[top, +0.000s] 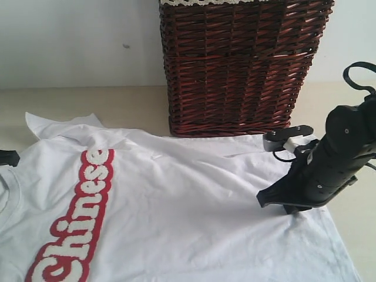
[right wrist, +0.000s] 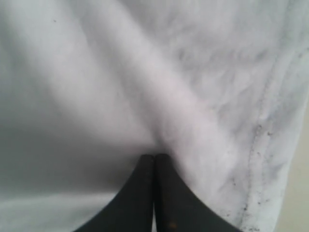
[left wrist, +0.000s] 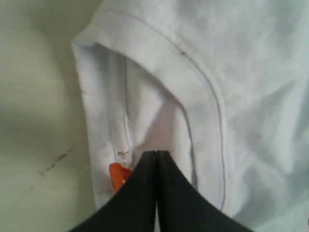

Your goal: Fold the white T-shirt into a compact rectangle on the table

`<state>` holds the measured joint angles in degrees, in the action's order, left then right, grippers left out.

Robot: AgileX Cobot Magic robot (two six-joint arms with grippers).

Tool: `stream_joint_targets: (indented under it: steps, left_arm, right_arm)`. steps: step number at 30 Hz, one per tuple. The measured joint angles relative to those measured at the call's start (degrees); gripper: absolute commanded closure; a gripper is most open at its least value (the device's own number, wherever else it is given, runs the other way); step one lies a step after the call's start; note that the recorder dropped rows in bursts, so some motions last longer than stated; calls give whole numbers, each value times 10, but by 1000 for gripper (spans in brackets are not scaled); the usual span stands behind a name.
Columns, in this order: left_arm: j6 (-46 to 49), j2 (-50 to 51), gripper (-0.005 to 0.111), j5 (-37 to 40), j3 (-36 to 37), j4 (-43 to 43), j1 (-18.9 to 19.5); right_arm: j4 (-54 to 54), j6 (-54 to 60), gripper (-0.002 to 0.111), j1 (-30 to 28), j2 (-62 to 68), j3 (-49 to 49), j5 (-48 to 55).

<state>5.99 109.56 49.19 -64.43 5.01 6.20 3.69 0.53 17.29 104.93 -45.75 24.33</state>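
Pale cream table (top: 117,106) runs back to a plain white wall (top: 70,41), and a dark brown wicker basket (top: 235,70) stands at the far side, about in the middle. The white T-shirt (top: 194,200) lies spread out on the table on the near side, and its far edge is just beside the bottom of the basket. Big fuzzy letters (top: 82,217), white with red around them, spell "Chinese" on the left part of the shirt. The outside camera shows the black right arm (top: 329,158) reaching down onto the right part of the shirt, and it shows the tips. It shows only a small black bit (top: 7,157) of the left arm at the far left edge. The wrist cameras show the tips. The right gripper (right wrist: 154,157) has its two jaws pressed tight together, and a soft ridge of white cloth runs right up to them, near a stitched seam (right wrist: 263,145). The left gripper (left wrist: 155,153) has its jaws tight together too. They hover above the inside of the collar (left wrist: 193,72), just beside the little orange tag (left wrist: 118,175). I cannot tell if any cloth is caught between either pair of jaws.
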Motion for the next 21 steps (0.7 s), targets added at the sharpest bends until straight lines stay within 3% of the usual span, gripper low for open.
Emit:
stream_joint_targets:
  steps: [8, 14, 17, 21]
  left_arm:
    - [34, 0, 61, 3, -5, 33, 0]
    - [66, -31, 61, 2, -17, 52, 0]
    - [158, -60, 61, 9, -20, 82, -3]
    - [358, -80, 52, 68, -21, 93, -31]
  right_arm:
    - [-42, -40, 108, -28, -1, 0, -4]
    - [-2, 34, 103, -29, -17, 4, 0]
    - [36, 67, 99, -30, -48, 7, 5]
    - [97, 117, 98, -29, -93, 7, 5]
